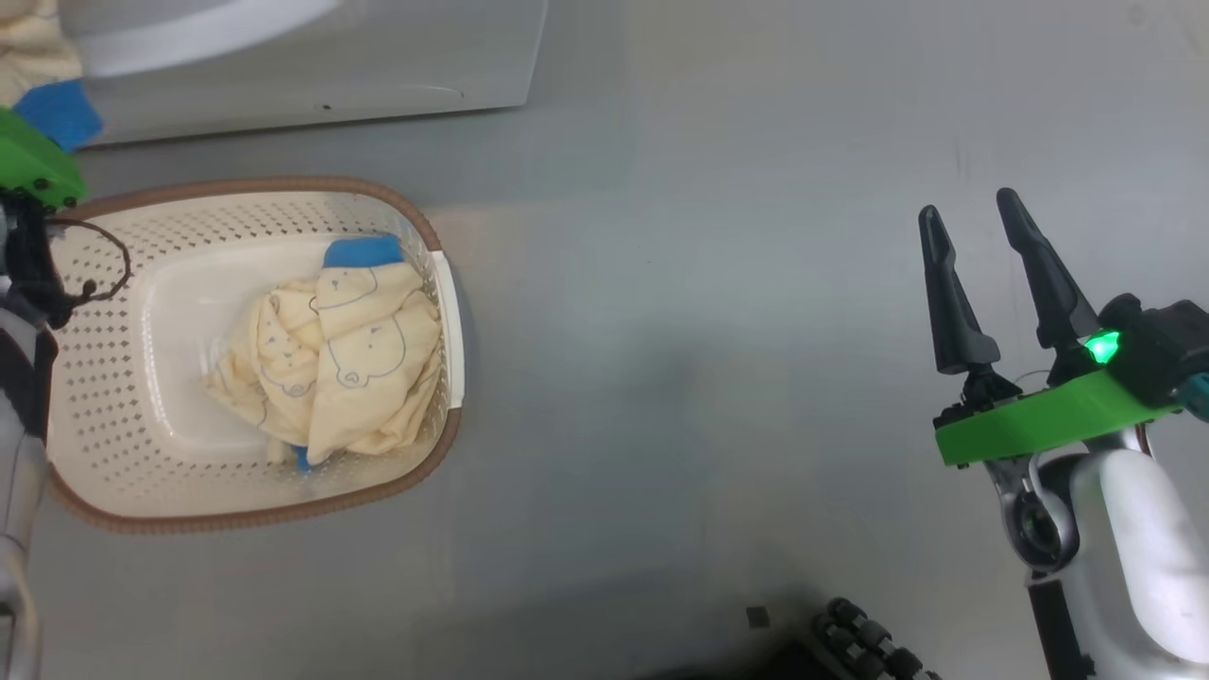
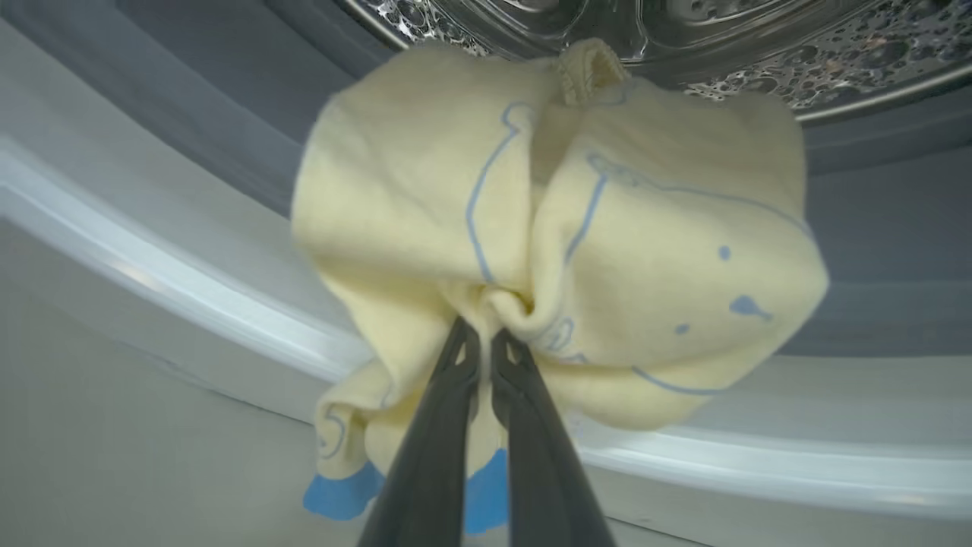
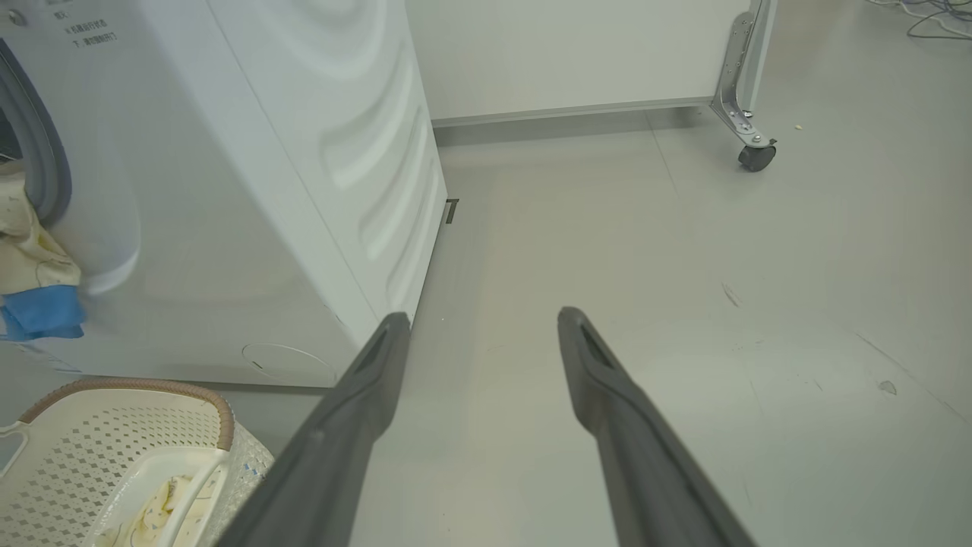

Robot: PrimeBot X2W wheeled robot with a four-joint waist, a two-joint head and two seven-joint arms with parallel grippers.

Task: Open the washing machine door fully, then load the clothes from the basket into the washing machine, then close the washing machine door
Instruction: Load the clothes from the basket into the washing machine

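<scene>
The left hand is pinched shut on a cream-yellow garment with blue line drawings, held at the mouth of the washing machine, before its steel drum. More clothes lie in the basket on the grey floor beside the machine. The right hand hangs wide open, empty, over bare floor. A caster stands well apart. Grey print on the washer's front is too small to read.

My right gripper has two long tapered black fingers on a bright green plate, glowing green LED beside it, glossy white forearm below. Left side's got a loopy black cable.
</scene>
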